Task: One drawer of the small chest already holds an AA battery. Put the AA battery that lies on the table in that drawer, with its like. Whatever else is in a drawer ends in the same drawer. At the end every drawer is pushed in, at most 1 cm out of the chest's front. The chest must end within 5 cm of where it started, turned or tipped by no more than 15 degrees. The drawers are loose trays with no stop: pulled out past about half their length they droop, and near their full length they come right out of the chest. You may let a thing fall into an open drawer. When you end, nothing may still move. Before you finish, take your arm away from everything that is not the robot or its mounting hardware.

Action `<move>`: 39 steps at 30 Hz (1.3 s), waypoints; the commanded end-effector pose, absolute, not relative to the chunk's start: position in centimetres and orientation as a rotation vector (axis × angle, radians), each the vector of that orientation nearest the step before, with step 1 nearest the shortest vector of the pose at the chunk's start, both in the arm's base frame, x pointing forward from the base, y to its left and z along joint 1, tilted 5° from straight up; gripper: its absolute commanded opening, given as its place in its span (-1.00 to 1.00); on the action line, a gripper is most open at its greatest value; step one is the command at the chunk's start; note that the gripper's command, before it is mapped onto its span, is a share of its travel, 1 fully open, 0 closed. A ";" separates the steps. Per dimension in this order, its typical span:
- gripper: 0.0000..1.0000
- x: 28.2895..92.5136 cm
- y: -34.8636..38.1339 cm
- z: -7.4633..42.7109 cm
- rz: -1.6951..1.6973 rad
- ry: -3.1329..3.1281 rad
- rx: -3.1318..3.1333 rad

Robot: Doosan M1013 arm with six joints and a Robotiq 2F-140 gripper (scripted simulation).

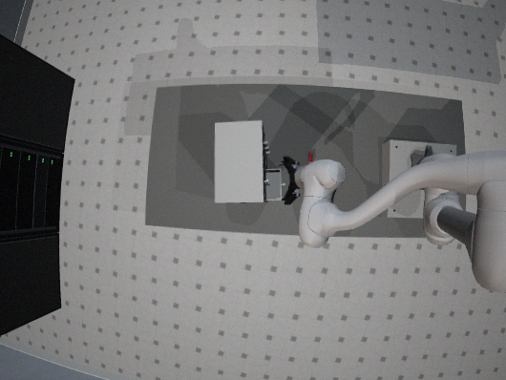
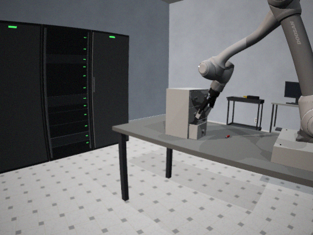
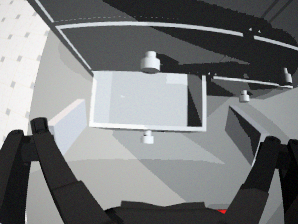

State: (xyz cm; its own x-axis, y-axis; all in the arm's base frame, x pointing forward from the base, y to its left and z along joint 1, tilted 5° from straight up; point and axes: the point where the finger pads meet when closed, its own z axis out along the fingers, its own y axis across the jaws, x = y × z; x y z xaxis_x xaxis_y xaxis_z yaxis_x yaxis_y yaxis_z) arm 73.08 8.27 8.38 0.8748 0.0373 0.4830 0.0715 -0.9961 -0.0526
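The small grey chest stands on the table, also seen in the side view. Its bottom drawer is pulled part way out; in the wrist view its inside looks empty. The other drawers sit pushed in, with small knobs. The red AA battery lies on the table beside the arm; a red speck of it shows in the wrist view. My gripper is open and empty, just in front of and above the open drawer, fingers spread wide.
The robot's base block stands at the table's right end. Black server racks line the left wall, away from the table. A side table and desk stand far behind.
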 end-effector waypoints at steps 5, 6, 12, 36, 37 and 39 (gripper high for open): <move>1.00 72.3 8.2 9.1 -0.713 -0.088 -2.987; 1.00 72.0 8.1 9.4 -0.690 -0.089 -2.993; 1.00 68.8 7.7 12.3 -0.478 -0.097 -3.033; 1.00 62.8 6.9 17.9 -0.062 -0.109 -3.070; 1.00 62.8 6.9 17.9 -0.062 -0.109 -3.070; 1.00 62.6 6.9 17.9 -0.062 -0.109 -3.070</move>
